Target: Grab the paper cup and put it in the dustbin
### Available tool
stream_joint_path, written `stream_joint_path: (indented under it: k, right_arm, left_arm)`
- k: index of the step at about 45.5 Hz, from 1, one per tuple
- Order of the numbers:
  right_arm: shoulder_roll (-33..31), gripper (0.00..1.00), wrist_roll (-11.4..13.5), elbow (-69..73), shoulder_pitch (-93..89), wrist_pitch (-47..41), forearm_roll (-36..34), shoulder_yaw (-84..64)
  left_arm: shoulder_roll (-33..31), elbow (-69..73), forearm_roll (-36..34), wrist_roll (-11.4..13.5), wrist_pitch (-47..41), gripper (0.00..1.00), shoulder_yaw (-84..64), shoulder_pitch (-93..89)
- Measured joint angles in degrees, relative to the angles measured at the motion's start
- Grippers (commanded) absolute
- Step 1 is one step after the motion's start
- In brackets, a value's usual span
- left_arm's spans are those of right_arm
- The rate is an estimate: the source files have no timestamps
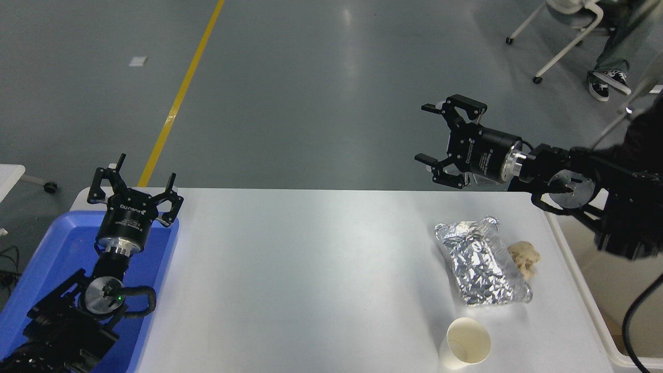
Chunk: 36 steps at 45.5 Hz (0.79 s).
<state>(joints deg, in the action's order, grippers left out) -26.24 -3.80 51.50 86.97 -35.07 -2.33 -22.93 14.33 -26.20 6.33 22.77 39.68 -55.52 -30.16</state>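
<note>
The paper cup stands upright near the table's front right edge, mouth open and empty. The dustbin shows as an off-white wall and thick rim along the table's right side, its far part hidden under my right arm. My right gripper is open and empty, held high over the table's far right edge, well beyond the cup and pointing left. My left gripper is open and empty, parked over the blue tray at the left.
A crumpled silver foil packet lies just beyond the cup, with a beige crumpled scrap at its right side. A shallow blue tray sits at the table's left end. A seated person's legs and a chair show at the top right.
</note>
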Motion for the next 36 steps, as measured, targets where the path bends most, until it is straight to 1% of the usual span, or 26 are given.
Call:
stream_joint_path:
  k: [10,17,24,36]
  right_arm:
    - [3.0,1.00,0.1,11.5,20.2,-2.6,1.5,-21.8]
    - [5.9,1.00,-0.1,20.5,32.8,-5.4,1.7,-32.2]
    - [8.8,1.00,-0.2,27.8,43.3,-7.5,1.2,-39.2]
    - [10.8,1.00,-0.3,36.6,54.8,-9.2,-1.0,-45.0]
  left_arm:
    - [0.0,0.0,0.0,0.0,0.0,1.00,0.0,0.0]
    - [0.0,0.0,0.0,0.0,0.0,1.00,0.0,0.0]
    - [-0.1,0.0,0.0,0.0,0.0,1.00,0.0,0.0]
    - [-0.1,0.0,0.0,0.0,0.0,1.00,-0.2,0.1]
